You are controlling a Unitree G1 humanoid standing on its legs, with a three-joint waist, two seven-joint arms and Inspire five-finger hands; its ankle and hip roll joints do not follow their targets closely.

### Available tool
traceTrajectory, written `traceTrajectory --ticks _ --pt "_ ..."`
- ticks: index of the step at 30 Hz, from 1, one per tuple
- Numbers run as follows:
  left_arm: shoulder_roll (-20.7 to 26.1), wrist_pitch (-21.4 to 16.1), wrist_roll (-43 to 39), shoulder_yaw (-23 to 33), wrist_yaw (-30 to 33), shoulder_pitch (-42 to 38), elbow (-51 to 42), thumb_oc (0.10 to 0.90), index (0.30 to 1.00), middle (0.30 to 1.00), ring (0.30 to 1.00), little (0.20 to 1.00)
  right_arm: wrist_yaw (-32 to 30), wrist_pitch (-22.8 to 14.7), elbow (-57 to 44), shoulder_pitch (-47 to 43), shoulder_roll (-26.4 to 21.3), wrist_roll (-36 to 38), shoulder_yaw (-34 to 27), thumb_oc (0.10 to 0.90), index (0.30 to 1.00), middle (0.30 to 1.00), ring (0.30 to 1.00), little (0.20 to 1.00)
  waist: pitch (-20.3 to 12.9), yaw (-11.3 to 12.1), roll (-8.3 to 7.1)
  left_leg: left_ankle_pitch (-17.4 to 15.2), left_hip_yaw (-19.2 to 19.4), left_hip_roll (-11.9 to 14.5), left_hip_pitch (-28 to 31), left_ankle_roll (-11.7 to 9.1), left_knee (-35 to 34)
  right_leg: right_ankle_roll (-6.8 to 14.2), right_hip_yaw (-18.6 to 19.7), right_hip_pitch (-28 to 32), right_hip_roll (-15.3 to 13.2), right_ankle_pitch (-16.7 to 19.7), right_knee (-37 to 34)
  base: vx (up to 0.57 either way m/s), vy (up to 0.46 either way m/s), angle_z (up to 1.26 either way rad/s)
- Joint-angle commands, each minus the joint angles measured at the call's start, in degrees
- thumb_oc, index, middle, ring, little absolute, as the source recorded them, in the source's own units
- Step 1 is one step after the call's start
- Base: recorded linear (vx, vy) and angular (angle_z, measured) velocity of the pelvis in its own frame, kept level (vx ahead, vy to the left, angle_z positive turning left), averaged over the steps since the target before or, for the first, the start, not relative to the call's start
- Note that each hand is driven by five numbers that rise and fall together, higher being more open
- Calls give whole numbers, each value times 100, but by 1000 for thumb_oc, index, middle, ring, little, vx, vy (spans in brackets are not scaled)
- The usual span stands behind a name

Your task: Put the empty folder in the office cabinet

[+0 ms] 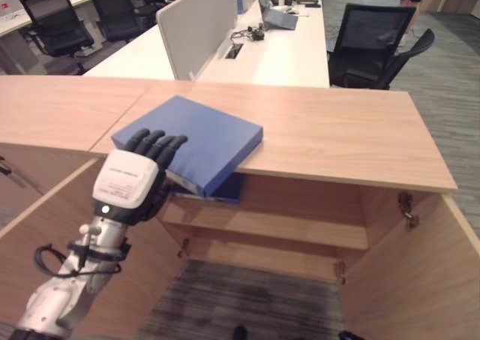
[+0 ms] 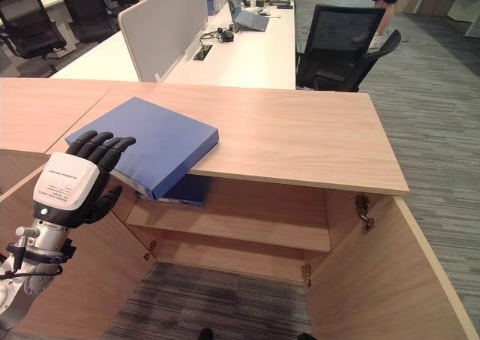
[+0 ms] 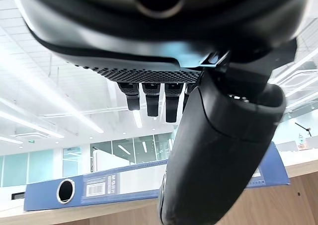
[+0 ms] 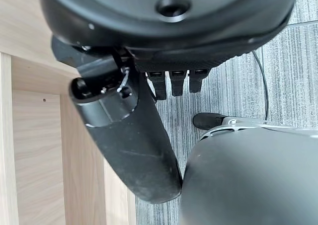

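**Left hand reaches for blue folder on top of the open cabinet**

A blue folder (image 1: 196, 139) lies flat on the wooden top of the office cabinet (image 1: 337, 141), its near corner jutting past the front edge over the open inside. The left hand (image 1: 139, 171) comes up from seven o'clock, fingers fairly straight and resting on or just above the folder's near left edge; it grips nothing yet. The right hand (image 4: 149, 115) hangs low by the cabinet's side over the carpet, fingers relaxed and empty.

To do this step well, the hand should probably close on the overhanging corner, thumb beneath, then slide the folder toward six o'clock off the edge.

Inside, a shelf (image 1: 300, 227) runs across, with a darker blue item (image 1: 221, 190) lying on it at its nine o'clock end. The open doors stand at three and nine o'clock, leaving wide room between, most of it toward three o'clock.
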Motion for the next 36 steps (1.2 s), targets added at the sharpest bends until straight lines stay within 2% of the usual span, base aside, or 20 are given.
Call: traceTrajectory --ticks 1,15,25,35,36 --pt "479 -38 -31 370 363 -956 -183 800 900 900 900 900 -22 -257 -81 -421 -159 60 76 800 900 900 900 900 30 -90 -102 -744 -33 -87 469 -129 -4 470 -79 359 -161 -489 46 -1 14 -5" --pt "412 12 -111 125 270 -1052 222 800 900 900 900 900 -28 -256 -130 -374 -155 198 -34 800 900 900 900 900 24 -166 -144 -766 24 -76 453 -121 -4 472 -23 317 -154 -483 46 0 2 -1" --pt "331 150 66 -539 195 -1608 742 800 900 900 900 900 -54 -251 -169 -321 -156 292 -76 800 900 900 900 900 12 -342 -208 -810 33 -79 490 -101 -4 450 110 310 -137 -486 46 1 8 -3" --pt "405 247 257 -937 179 -2066 988 800 900 900 900 900 -59 -252 -172 -296 -152 352 -81 800 900 900 900 900 -33 -460 -234 -874 165 -61 590 -93 -4 460 216 347 -127 -489 46 7 8 -5" --pt "395 248 273 -965 159 -2075 1013 651 676 676 676 676 -55 -255 -170 -293 -150 358 -85 800 900 900 900 900 -37 -468 -236 -877 174 -60 596 -93 -4 463 216 345 -127 -486 46 1 10 -3"
